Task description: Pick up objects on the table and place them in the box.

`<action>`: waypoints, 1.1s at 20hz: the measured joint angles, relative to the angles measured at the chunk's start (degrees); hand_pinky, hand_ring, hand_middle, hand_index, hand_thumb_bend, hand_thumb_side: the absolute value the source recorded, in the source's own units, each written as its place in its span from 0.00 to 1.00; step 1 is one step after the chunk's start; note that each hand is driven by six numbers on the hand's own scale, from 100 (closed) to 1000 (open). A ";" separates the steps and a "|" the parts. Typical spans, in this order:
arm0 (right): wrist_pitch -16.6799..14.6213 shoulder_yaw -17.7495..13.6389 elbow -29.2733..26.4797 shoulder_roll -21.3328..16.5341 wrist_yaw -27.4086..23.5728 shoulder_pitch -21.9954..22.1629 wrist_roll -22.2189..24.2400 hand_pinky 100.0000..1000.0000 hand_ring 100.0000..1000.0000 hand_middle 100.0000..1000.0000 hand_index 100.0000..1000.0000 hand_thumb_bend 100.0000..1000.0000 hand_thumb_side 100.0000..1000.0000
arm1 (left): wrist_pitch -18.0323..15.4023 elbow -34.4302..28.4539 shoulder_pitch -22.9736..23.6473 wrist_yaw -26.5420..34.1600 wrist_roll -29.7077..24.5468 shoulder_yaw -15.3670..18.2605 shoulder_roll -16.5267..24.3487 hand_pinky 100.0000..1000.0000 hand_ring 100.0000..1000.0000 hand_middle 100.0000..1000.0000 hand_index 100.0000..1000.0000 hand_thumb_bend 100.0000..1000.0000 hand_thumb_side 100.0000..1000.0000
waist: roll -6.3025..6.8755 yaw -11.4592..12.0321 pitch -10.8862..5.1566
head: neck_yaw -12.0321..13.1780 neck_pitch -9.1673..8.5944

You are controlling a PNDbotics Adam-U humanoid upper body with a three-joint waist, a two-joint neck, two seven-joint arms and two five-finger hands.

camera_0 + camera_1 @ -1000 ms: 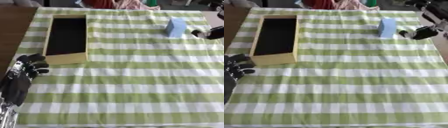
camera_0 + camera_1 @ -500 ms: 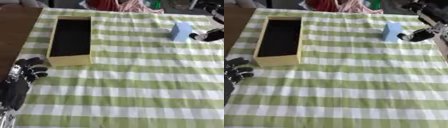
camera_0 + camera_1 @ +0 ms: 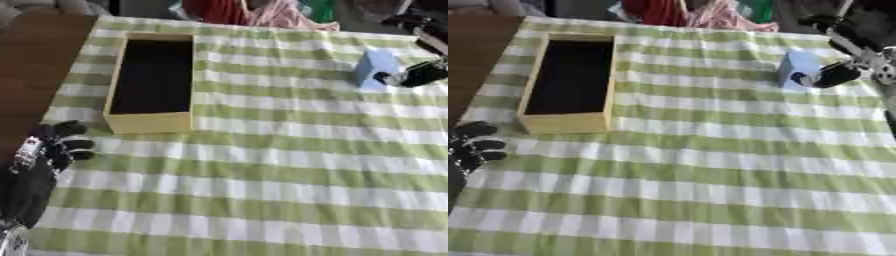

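Closer to the block (image 3: 798, 69) now than a second ago: right robot hand (image 3: 831, 75), up at the far right, fingertips touching or just about touching the block's right side. Those fingers are open wide, though dark and blurry. Not lifted yet, block upright on the green-checked cloth (image 3: 262, 165) covering the worktop. Left robot hand (image 3: 54, 146) parked at the lower left edge same as before, fingers relaxed and pointing right, holding nothing. Just past it, up and a bit right: box (image 3: 150, 121), wooden, long, dark inside, nothing visible in it. Well apart from the right hand, clear across the cloth. Whole view shifted a bit too, so head tilt, not stuff sliding.
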 measured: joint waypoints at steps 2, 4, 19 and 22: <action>-0.05 0.00 0.74 0.19 0.46 -0.32 -0.02 0.84 1.00 0.93 1.00 0.38 0.16 | -0.05 0.00 -0.01 -0.11 -0.07 -0.02 0.00 0.68 0.68 0.71 0.79 0.00 0.86 | 0.01 0.12 0.14 | -0.03 0.00; -0.02 0.00 1.54 0.42 0.84 -0.51 -0.04 0.83 1.00 0.92 1.00 0.37 0.16 | -0.09 0.00 -0.01 -0.21 -0.12 -0.02 0.00 0.68 0.68 0.71 0.79 0.00 0.86 | 0.02 0.16 0.26 | -0.10 0.00; 1.39 -1.10 7.92 0.76 0.71 -0.80 -1.17 0.81 0.99 0.90 1.00 0.30 0.15 | -0.14 0.00 -0.29 -0.36 -0.62 -0.38 -0.01 0.69 0.68 0.71 0.79 0.00 0.87 | 0.39 0.56 0.72 | -5.23 -0.06; 1.75 -1.26 8.99 0.89 0.59 -0.78 -1.83 0.80 0.98 0.89 1.00 0.25 0.11 | -0.17 0.00 -0.33 -0.39 -0.64 -0.38 -0.01 0.69 0.68 0.71 0.79 0.00 0.87 | 0.44 0.75 0.97 | -5.46 -0.06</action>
